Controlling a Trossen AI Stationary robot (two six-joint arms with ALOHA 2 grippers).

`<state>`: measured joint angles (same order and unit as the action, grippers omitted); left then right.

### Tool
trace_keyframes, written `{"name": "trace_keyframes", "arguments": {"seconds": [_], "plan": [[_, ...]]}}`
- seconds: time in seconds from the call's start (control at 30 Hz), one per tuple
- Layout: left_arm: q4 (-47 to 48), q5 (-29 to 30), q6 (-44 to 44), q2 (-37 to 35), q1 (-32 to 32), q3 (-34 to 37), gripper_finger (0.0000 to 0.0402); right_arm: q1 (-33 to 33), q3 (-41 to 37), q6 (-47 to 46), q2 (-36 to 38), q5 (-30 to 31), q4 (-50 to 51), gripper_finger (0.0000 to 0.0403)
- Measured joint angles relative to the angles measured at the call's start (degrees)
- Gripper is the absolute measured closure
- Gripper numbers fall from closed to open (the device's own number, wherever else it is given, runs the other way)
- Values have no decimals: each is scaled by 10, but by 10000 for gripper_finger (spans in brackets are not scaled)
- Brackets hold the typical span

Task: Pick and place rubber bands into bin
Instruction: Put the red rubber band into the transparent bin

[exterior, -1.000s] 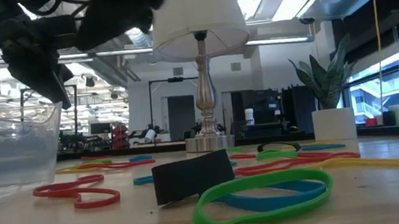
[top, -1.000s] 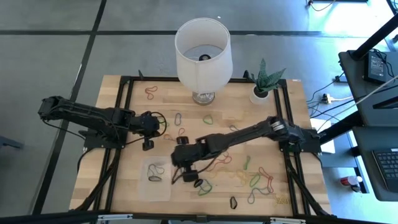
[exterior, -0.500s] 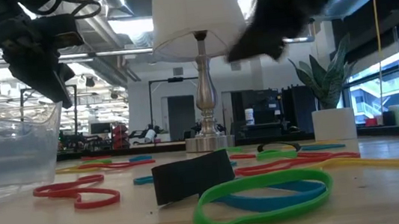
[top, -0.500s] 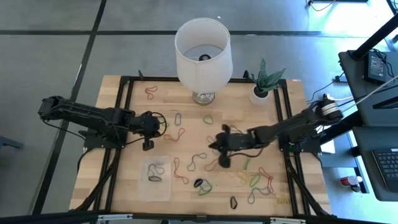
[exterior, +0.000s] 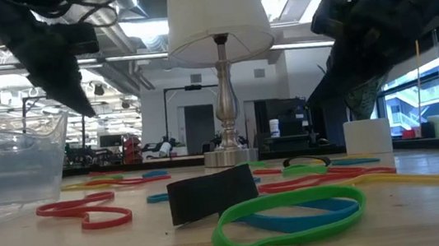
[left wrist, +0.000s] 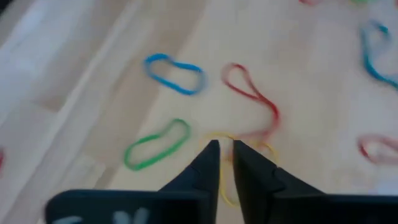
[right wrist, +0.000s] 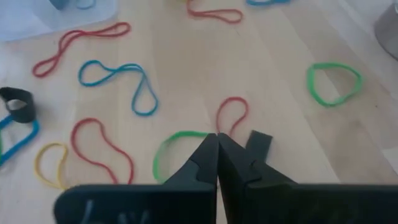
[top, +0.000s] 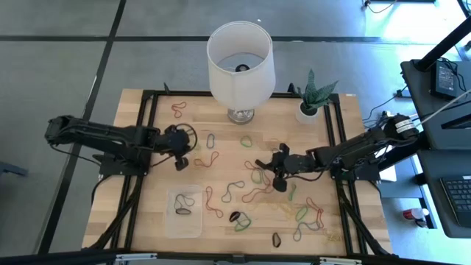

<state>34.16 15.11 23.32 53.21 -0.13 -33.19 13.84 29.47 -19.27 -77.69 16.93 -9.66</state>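
Many coloured rubber bands (top: 254, 195) lie flat and scattered over the wooden table. The clear bin (top: 184, 213) sits near the near-left part of the table with a few bands inside, and its wall shows in the low view (exterior: 8, 159). My right gripper (right wrist: 217, 138) is shut and empty; it hovers over the middle right (top: 268, 172), above a green band (right wrist: 171, 146) and a red loop (right wrist: 231, 113). My left gripper (left wrist: 222, 148) hovers left of centre (top: 179, 157), open by a narrow gap, above a yellow band (left wrist: 219, 137). Both grippers are raised off the table in the low view.
A white lamp (top: 237, 62) and a potted plant (top: 309, 107) stand at the far edge. A black frame rail (top: 147, 132) runs round the table. A short black strip (exterior: 211, 194) and a green band (exterior: 288, 214) lie close to the low camera.
My right gripper has drawn away from the bin and swung toward the table's right, ending over the middle right, fingers shut. My left gripper has shifted a little toward the far right and turned slightly.
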Motion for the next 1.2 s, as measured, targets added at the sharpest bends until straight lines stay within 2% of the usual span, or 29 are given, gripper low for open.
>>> {"name": "trace_keyframes", "arguments": {"seconds": [0.23,0.4,0.53,0.77,1.0,1.2], "plan": [[-11,28,45,30,123,-2,272,0,-1,1,-3,0,11,396],[-82,59,21,59,220,-2,242,0,-1,1,-3,0,13,396],[-121,51,22,88,307,-7,242,0,-1,1,-3,0,13,396],[-88,47,53,173,432,-59,262,0,-1,-1,-3,0,12,396],[-87,-13,86,263,507,-82,281,0,-1,-2,-3,0,12,396],[-87,-17,91,328,545,-83,289,0,-1,-2,-3,0,11,395]]}}
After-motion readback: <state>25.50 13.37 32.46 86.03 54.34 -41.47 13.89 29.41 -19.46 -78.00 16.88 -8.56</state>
